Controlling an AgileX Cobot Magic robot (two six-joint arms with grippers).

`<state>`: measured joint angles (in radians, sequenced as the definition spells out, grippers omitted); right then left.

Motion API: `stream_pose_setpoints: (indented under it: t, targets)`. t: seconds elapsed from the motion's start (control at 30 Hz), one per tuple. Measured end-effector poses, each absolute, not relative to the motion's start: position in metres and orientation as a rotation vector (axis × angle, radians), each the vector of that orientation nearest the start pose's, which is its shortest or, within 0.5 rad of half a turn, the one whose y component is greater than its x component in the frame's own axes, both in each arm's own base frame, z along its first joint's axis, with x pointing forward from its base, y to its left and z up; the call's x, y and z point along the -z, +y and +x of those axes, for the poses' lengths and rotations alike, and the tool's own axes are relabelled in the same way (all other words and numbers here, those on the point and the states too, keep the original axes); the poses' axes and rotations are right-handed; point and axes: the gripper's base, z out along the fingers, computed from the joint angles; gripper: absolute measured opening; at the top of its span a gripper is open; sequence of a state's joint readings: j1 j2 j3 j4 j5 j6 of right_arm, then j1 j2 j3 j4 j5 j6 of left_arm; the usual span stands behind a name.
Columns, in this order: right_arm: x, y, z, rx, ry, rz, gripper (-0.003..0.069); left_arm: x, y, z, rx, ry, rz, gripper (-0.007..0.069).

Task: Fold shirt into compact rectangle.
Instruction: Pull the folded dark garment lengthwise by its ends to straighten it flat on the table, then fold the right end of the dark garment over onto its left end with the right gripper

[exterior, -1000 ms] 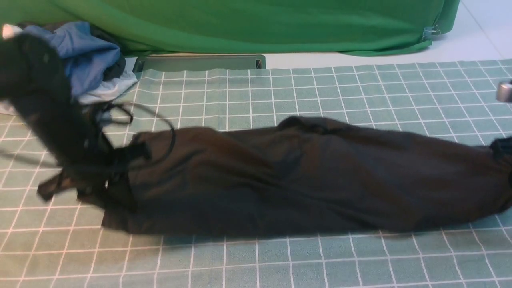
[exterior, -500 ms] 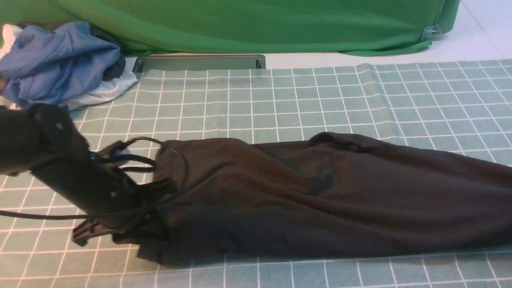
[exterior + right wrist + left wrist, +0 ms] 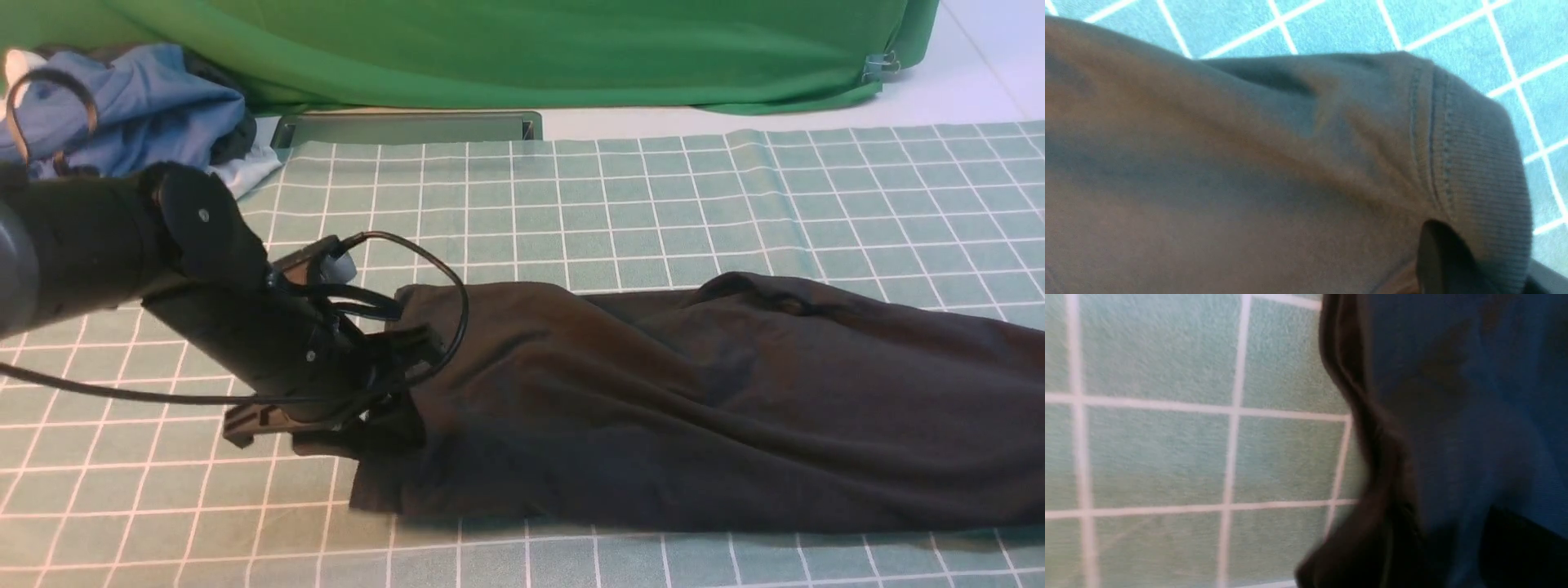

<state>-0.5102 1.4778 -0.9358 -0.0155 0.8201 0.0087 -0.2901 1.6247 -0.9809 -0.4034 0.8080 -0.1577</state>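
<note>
No legible text, label, brand, number or sign in any view; none readable on the shirt [image 3: 694, 408], front or wrist side.

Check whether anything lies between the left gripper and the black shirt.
Nothing visible does: the left gripper sits at the left end of the shirt. Its own cable loops above; the blue garments lie behind, apart.
</note>
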Motion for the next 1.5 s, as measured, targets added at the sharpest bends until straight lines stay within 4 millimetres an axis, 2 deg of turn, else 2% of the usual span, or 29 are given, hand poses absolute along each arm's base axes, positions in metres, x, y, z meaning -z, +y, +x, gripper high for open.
stream_pose_setpoints:
  t: [0.03,0.2,0.23,0.3,0.37,0.4,0.43,0.47,0.5,0.53,0.6,0.63,0.7,0.8,0.9,0.93,1.0,1.1,1.13,1.17,1.2,1.27,1.37,1.43,1.5]
  targets:
    - [-0.237,-0.134,0.24,0.127,2.749,0.71,0.0038,-0.207,-0.108,0.282,0.472,2.968,-0.152,0.0344]
    - [-0.279,-0.122,0.248,0.124,2.676,0.632,0.0038,-0.224,-0.098,0.292,0.275,2.962,-0.099,0.0492]
    - [-0.285,-0.12,0.249,0.124,2.671,0.62,0.0038,-0.227,-0.098,0.294,0.258,2.954,-0.097,0.0505]
    - [-0.306,-0.103,0.253,0.11,2.653,0.547,0.0038,-0.242,-0.093,0.303,0.214,2.923,-0.098,0.0531]
    - [-0.324,-0.085,0.258,0.055,2.633,0.508,0.0038,-0.258,-0.087,0.312,0.214,2.887,-0.122,0.0519]
    - [-0.327,-0.08,0.26,0.045,2.626,0.491,0.0038,-0.26,-0.086,0.313,0.213,2.884,-0.12,0.0516]
    - [-0.34,-0.062,0.266,-0.029,2.61,0.442,0.0038,-0.272,-0.08,0.319,0.23,2.865,-0.13,0.0484]
    - [-0.348,-0.049,0.27,-0.072,2.6,0.402,0.0038,-0.28,-0.074,0.322,0.253,2.853,-0.144,0.043]
    - [-0.359,-0.029,0.274,-0.143,2.583,0.334,0.0038,-0.289,-0.064,0.327,0.288,2.831,-0.173,0.0359]
    - [-0.36,-0.021,0.275,-0.166,2.584,0.308,0.0038,-0.29,-0.062,0.328,0.294,2.828,-0.176,0.0346]
    - [-0.375,0.03,0.28,-0.306,2.566,0.138,0.0038,-0.307,-0.042,0.336,0.381,2.769,-0.23,0.0157]
    - [-0.377,0.05,0.28,-0.351,2.567,0.08,0.0038,-0.312,-0.035,0.339,0.398,2.749,-0.249,0.0097]
    - [-0.377,0.082,0.281,-0.409,2.572,-0.023,0.0038,-0.318,-0.021,0.341,0.422,2.717,-0.295,0.0044]
    - [-0.366,0.138,0.282,-0.492,2.595,-0.181,0.0038,-0.322,0.002,0.343,0.447,2.682,-0.366,0.0013]
    - [-0.342,0.19,0.282,-0.546,2.627,-0.297,0.0038,-0.322,0.016,0.342,0.471,2.672,-0.418,0.0013]
    - [-0.338,0.196,0.282,-0.549,2.633,-0.319,0.0038,-0.322,0.015,0.342,0.473,2.674,-0.418,0.0013]
    - [-0.314,0.235,0.281,-0.579,2.635,-0.398,0.0042,-0.322,0.022,0.341,0.475,2.675,-0.443,0.0015]
    - [-0.286,0.273,0.281,-0.607,2.61,-0.472,0.0057,-0.322,0.029,0.34,0.468,2.672,-0.463,0.0015]
    - [-0.284,0.277,0.28,-0.611,2.607,-0.483,0.0058,-0.322,0.029,0.34,0.468,2.672,-0.465,0.0015]
    - [-0.269,0.294,0.281,-0.621,2.596,-0.511,0.0069,-0.322,0.032,0.339,0.466,2.67,-0.476,0.0015]
    - [-0.267,0.296,0.28,-0.619,2.6,-0.516,0.0069,-0.322,0.032,0.339,0.464,2.671,-0.476,0.0015]
    - [-0.248,0.317,0.28,-0.647,2.549,-0.538,0.0087,-0.322,0.033,0.34,0.462,2.666,-0.475,0.0015]
    - [-0.231,0.331,0.283,-0.66,2.519,-0.541,0.012,-0.323,0.031,0.34,0.501,2.657,-0.484,0.0015]
    - [-0.224,0.334,0.283,-0.659,2.524,-0.543,0.0195,-0.323,0.028,0.338,0.549,2.673,-0.489,0.0015]
    - [-0.224,0.334,0.283,-0.656,2.531,-0.55,0.0326,-0.323,0.025,0.336,0.584,2.706,-0.481,0.0015]
